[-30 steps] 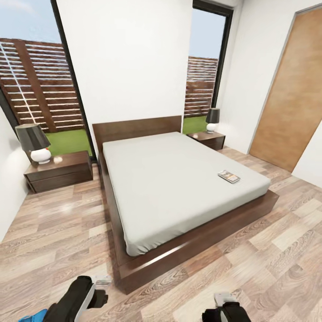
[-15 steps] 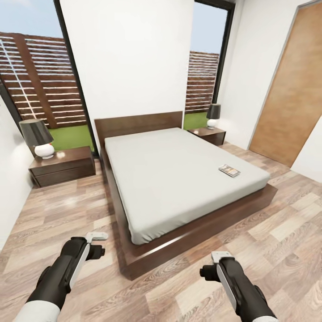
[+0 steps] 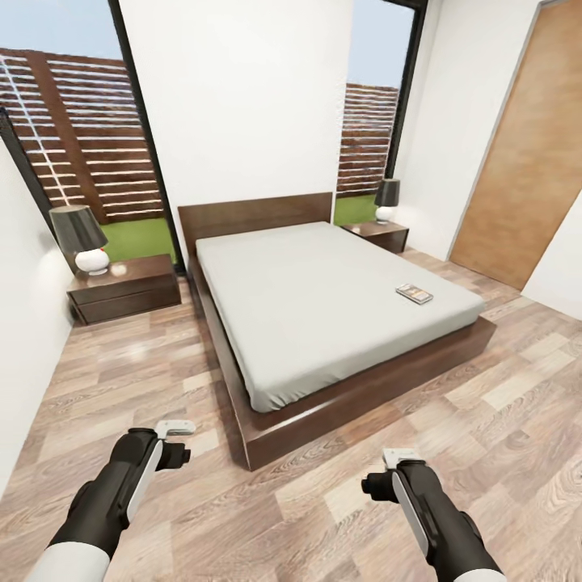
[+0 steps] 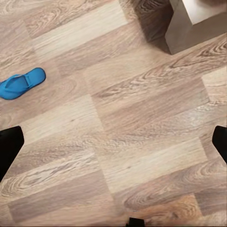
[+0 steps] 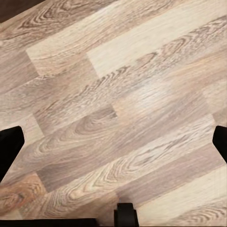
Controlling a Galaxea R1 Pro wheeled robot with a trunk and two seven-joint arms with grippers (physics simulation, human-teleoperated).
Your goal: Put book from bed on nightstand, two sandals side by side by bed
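Both grippers hang over bare wood-plank floor (image 3: 323, 501) at the foot of the bed (image 3: 339, 291), arms bent forward and pointing down. Left gripper (image 4: 113, 142) and right gripper (image 5: 113, 142) each show their fingertips spread wide at the edges of the wrist views, holding nothing. On the grey mattress, the book (image 3: 414, 293) lies flat near the bed's right edge. Two nightstands (image 3: 125, 288) flank the headboard, each bearing a lamp (image 3: 81, 238). One blue sandal (image 4: 21, 83) lies on the floor in the left wrist view.
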